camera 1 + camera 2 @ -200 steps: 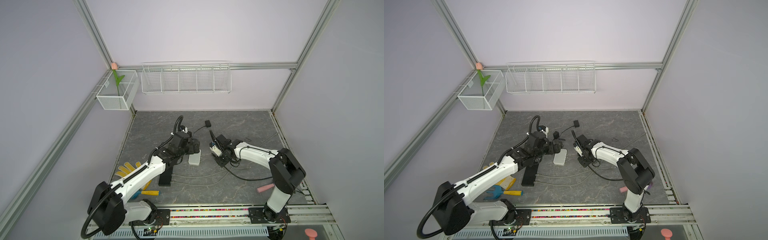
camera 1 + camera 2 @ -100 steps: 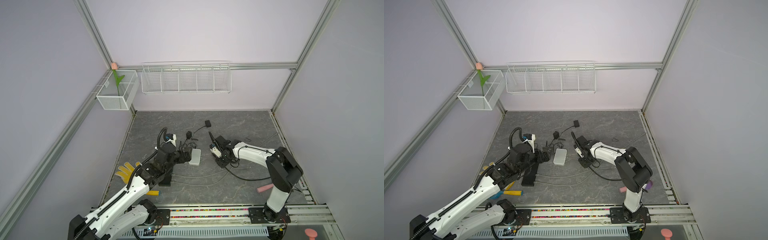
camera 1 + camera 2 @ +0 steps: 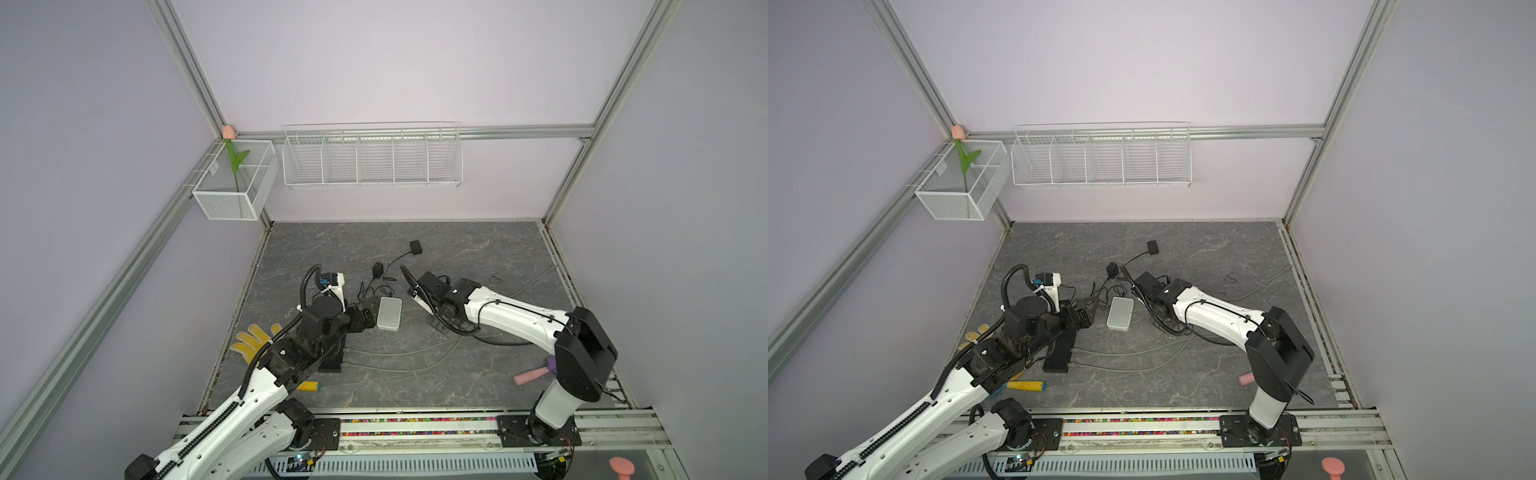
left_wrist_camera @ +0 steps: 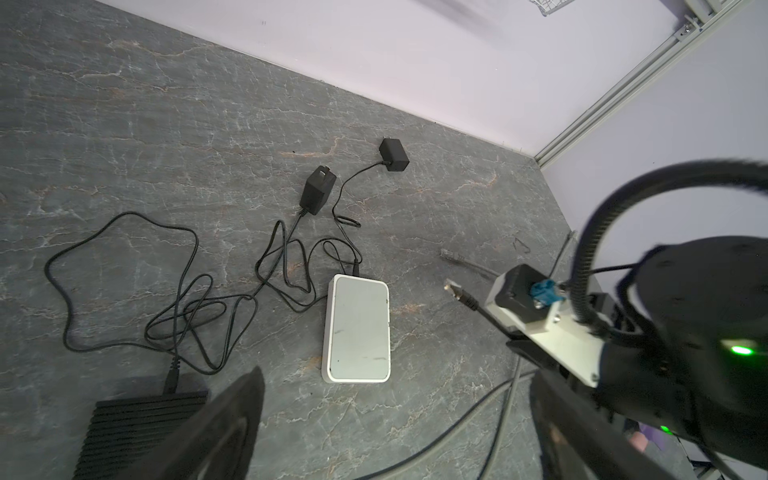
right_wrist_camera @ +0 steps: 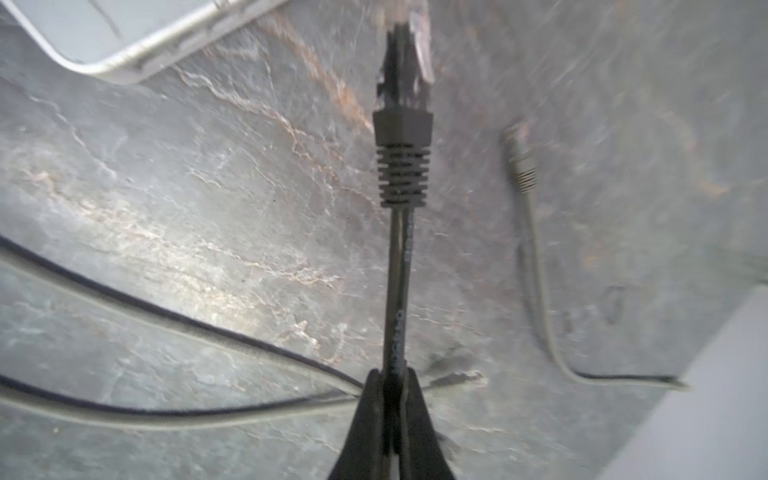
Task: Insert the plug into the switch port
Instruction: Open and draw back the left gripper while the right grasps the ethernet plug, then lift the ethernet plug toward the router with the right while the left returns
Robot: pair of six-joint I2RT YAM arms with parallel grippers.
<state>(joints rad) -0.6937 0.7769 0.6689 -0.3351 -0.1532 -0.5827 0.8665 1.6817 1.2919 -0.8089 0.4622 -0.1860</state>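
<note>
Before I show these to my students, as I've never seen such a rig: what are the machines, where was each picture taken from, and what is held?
Two white jointed robot arms work over a dark grey stone-patterned table. Both top views look down from overhead; each wrist view comes from a camera on one arm. On the table lie a flat white rectangular switch, small black power adapters and grey cables. The right gripper is shut on a thin black cable ending in a ribbed black plug, not yet inserted. The left gripper is open and empty, beside the switch.
</note>
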